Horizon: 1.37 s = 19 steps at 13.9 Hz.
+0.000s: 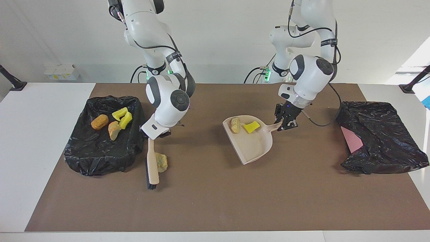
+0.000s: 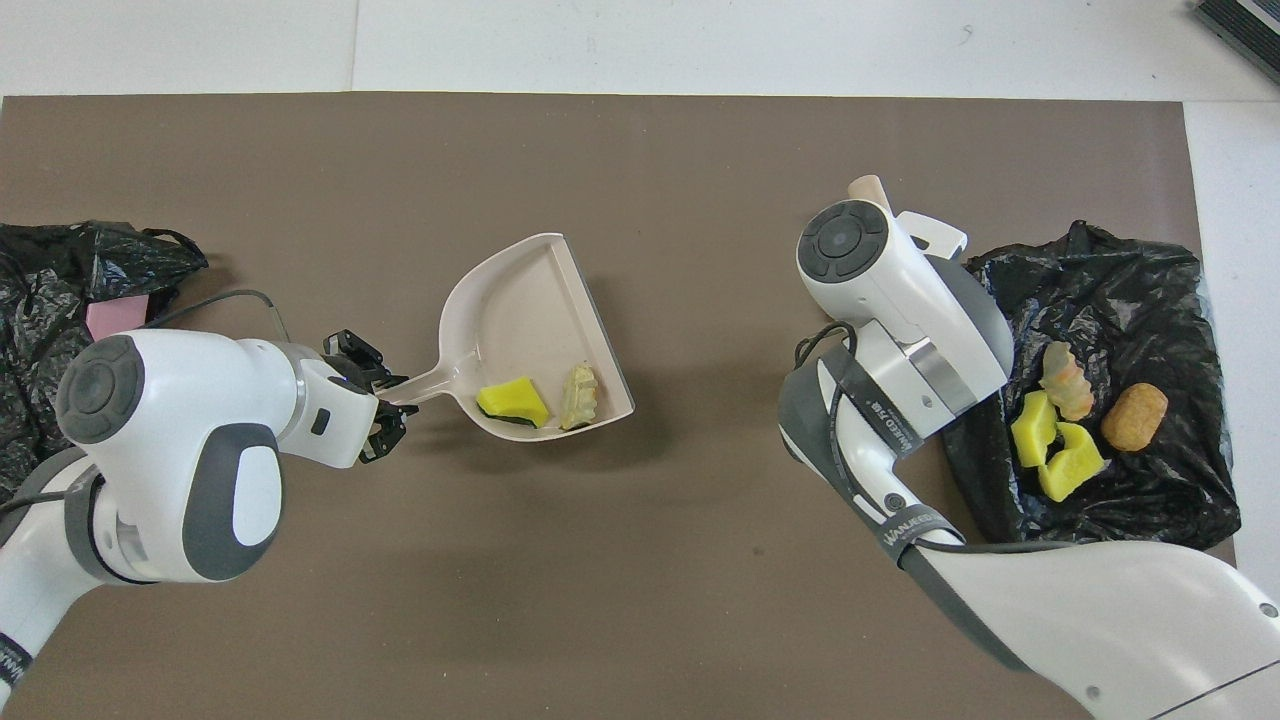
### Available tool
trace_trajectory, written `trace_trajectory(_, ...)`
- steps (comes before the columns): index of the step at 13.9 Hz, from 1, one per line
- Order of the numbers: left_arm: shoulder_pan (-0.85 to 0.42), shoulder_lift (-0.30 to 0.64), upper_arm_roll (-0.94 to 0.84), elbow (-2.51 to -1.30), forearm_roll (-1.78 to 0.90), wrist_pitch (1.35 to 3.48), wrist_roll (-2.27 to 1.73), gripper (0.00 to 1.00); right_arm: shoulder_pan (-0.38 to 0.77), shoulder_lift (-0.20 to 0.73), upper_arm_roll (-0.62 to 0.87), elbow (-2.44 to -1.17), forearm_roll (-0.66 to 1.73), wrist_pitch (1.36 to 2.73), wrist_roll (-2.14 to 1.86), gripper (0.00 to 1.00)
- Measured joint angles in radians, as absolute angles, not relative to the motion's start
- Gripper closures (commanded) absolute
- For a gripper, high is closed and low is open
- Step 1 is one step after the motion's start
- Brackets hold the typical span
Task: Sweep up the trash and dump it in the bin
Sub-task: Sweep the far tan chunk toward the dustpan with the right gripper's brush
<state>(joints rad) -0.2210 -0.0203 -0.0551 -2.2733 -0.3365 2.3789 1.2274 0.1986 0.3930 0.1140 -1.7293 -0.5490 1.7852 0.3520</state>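
My right gripper (image 1: 157,134) is shut on the handle of the beige brush (image 1: 152,163). The brush points away from the robots, bristles low at the mat, between the black-bagged bin (image 1: 100,151) and a loose tan-yellow scrap of trash (image 1: 162,162) that it touches or nearly touches. Several scraps (image 1: 114,122) lie in the bin (image 2: 1150,290). My left gripper (image 1: 285,123) (image 2: 385,395) is shut on the handle of the beige dustpan (image 1: 252,144) (image 2: 510,310), which holds a yellow scrap (image 2: 512,402) and a tan scrap (image 2: 580,395). The right arm hides the loose scrap from overhead.
A second black bag (image 1: 383,141) with a pink sheet (image 1: 351,140) showing lies at the left arm's end of the brown mat (image 1: 215,201). White table borders the mat on both ends.
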Motion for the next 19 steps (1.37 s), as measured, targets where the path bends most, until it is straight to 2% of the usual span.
trace_trajectory(4,-0.224,-0.024,-0.064,-2.273,-0.306,2.368,1.227,1.0,0.17,0.394,0.114,-1.725,-0.491,1.785,0.331,1.0)
trace_trajectory(8,-0.262,-0.032,-0.072,-2.273,-0.091,2.299,1.048,1.0,0.178,0.395,0.122,-1.73,-0.376,1.776,0.288,1.0)
trace_trajectory(14,-0.392,-0.056,-0.079,-2.276,0.098,2.19,0.743,1.0,0.295,0.365,0.134,-1.771,-0.145,1.723,0.291,1.0)
trace_trajectory(19,-0.434,-0.051,-0.081,-2.287,0.104,2.189,0.723,1.0,0.341,0.305,0.134,-1.882,0.121,1.836,0.396,1.0)
